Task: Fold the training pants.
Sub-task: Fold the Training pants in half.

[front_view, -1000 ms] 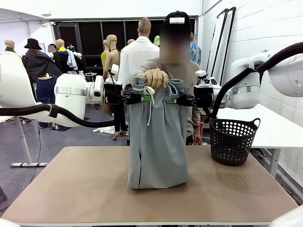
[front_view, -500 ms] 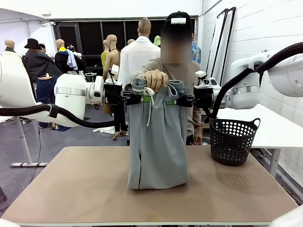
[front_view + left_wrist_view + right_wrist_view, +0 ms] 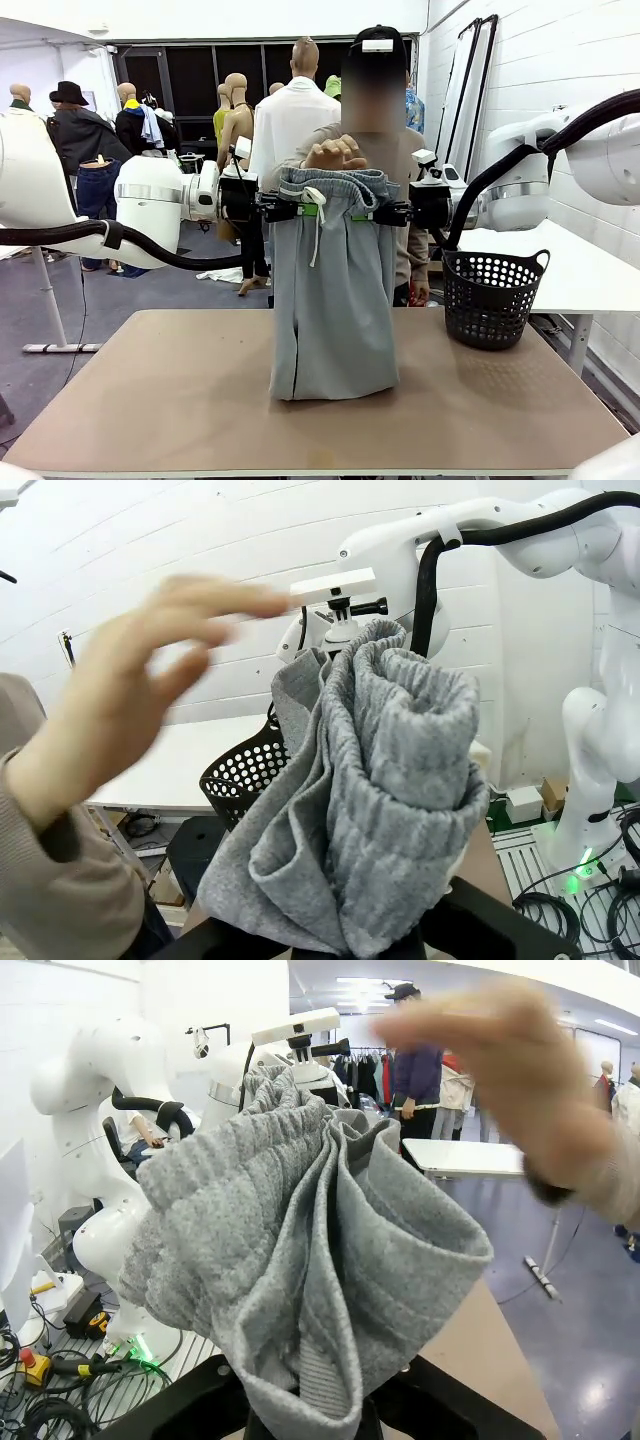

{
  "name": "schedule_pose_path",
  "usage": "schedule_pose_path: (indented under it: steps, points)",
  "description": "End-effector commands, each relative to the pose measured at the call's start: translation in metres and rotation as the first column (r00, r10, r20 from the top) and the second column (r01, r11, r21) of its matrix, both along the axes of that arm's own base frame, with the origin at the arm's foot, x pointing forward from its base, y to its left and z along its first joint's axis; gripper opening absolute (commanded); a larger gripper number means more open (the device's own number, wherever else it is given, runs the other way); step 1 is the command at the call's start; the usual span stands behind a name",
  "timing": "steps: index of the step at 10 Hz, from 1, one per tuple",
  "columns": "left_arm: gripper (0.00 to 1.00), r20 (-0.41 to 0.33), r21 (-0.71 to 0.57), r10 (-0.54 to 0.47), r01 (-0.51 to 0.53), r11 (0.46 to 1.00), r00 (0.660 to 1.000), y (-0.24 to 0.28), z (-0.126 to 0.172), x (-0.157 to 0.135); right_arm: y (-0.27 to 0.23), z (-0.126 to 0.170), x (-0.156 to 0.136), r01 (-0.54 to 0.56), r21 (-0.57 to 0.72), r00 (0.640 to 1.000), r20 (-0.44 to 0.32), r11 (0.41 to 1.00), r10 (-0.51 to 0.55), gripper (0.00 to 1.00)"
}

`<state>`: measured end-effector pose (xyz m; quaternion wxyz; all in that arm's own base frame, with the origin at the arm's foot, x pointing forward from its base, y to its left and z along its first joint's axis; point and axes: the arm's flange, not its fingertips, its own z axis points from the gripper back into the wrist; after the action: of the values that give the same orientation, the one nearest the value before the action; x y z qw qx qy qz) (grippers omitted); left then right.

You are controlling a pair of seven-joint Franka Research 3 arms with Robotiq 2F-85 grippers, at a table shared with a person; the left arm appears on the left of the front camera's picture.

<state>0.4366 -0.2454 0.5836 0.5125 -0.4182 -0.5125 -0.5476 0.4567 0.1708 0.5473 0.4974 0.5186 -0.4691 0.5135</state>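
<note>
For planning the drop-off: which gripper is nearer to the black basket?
The right gripper. It is shut on the training pants waistband, above and beside the black basket. The left gripper grips the waistband's other end, farther away.

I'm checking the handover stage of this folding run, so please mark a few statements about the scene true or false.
1. Both grippers are shut on the waistband of the training pants. True: the left gripper and right gripper pinch it from either side.
2. The person's hand grips the waistband. False: it is open and lifted just above it.
3. The pants' lower end rests on the table. True.
4. The black basket holds the pants. False: it stands apart, on the table at the robot's right.
5. The white drawstring hangs down the front. True.
</note>
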Motion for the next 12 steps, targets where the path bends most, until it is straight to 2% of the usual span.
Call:
schedule_pose_path:
  steps: [1,12]
  points:
    - [0.0,-0.001,-0.009,-0.003,0.003,1.0,1.0,-0.0007,0.0015,-0.0015,0.0007,0.0023,-0.0007,-0.006,0.009,1.0,0.002,1.0,0.006,0.0]
    - [0.0,-0.001,-0.009,-0.003,0.003,1.0,1.0,-0.0007,0.0015,-0.0015,0.0007,0.0023,-0.0007,-0.006,0.009,1.0,0.002,1.0,0.006,0.0]
